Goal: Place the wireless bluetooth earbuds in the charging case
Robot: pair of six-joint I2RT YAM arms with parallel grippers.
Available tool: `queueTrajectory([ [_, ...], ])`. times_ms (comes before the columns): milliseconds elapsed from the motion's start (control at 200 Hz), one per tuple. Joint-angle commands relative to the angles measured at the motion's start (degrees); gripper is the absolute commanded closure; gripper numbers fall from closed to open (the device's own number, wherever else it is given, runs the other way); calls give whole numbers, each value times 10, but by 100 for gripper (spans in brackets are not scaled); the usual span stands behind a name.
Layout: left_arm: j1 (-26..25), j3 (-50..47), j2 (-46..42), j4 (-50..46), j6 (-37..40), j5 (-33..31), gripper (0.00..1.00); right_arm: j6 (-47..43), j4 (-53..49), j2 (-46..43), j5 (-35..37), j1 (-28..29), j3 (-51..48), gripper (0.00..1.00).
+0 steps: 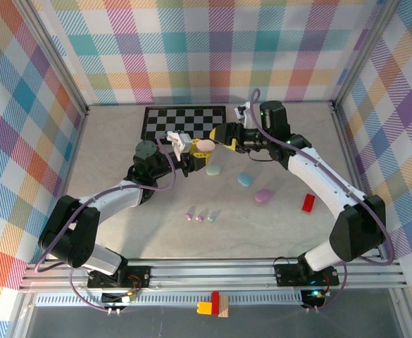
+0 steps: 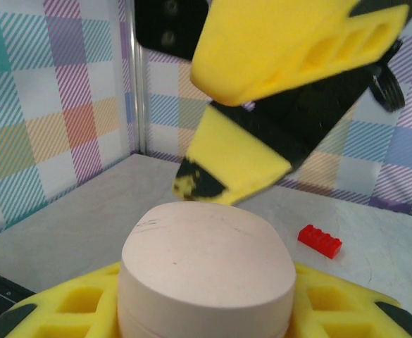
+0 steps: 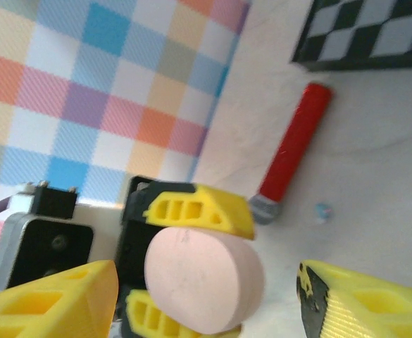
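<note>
We saw the left pincer (image 1: 198,150) clamped on the pink charging case (image 1: 205,144), holding it off the desk (image 1: 121,211) just past the near edge of the checkerboard mat (image 1: 184,121). The case looked closed from both wrist cams. The right pincer (image 1: 220,139) sat just beside the case on the mat's right-hand side. Its yellow fingers were spread apart and gripped nothing. From the left wrist cam, one finger hung above the case's top and the other behind it, and we couldn't tell whether either touched it.

The earbuds (image 1: 200,219) were loose on the desk, three tiny pastel bits in a short row, well to the near side of the mat and apart from both pincers.

The clutter was a green case (image 1: 214,170) almost under the held one, between the mat and the earbuds. A blue case (image 1: 245,179) and a lilac case (image 1: 263,196) trailed off further right and nearer. A red block (image 1: 308,203) lay furthest from the mat. The right wrist cam also caught a red rod with a grey end (image 3: 294,151) lying close to the mat, with a tiny bluish bead (image 3: 322,212) just beside it.
</note>
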Motion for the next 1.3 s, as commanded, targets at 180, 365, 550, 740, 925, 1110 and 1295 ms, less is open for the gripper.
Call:
queueTrajectory([
  [180, 5, 22, 2, 80, -47, 4, 59, 169, 227, 44, -142, 5, -33, 35],
  [365, 5, 18, 10, 100, -54, 2, 59, 227, 297, 58, -158, 3, -46, 45],
  [550, 6, 12, 12, 99, -44, 5, 59, 212, 268, 47, -131, -5, -53, 70],
  [740, 9, 12, 1, 55, -27, 13, 44, 187, 241, 34, -91, -13, -68, 81],
  [925, 19, -21, -32, -6, 6, 3, 10, 87, 122, 30, 3, -35, -80, 86],
  [1110, 21, -50, -61, -69, 34, -4, 0, 8, 47, 54, 91, -80, -100, 90],
  [1295, 20, -69, -76, -92, 41, -9, 0, -11, 48, 111, 109, -132, -103, 89],
])
